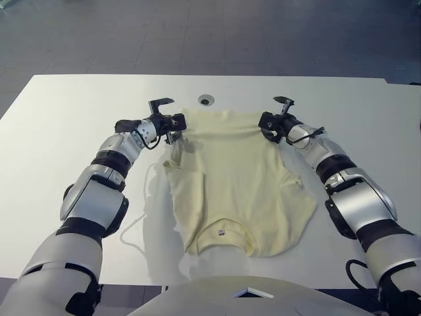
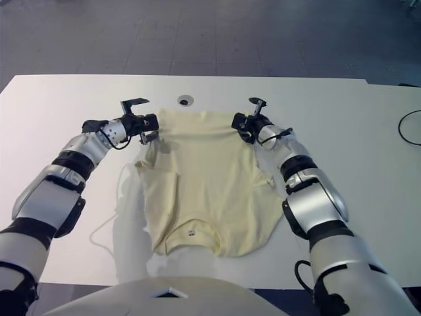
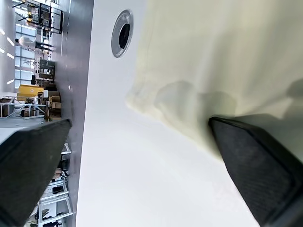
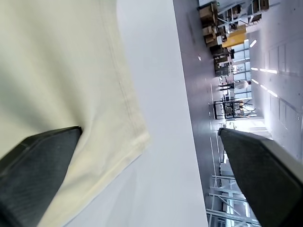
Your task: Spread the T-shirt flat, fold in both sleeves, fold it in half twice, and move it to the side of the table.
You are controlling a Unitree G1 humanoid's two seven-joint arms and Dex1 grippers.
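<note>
T-shirt (image 1: 240,184) hem meets left end effector (image 1: 168,120), right end effector (image 1: 277,118) (both spread).

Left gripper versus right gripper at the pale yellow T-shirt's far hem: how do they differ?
The left gripper sits at a mostly flat, shadowed corner of the pale yellow T-shirt; the right gripper sits at a corner lying flat with a clean hem. The left gripper is nearer the round hole in the white table. Shared: both are open, straddling the shirt's edge.
</note>
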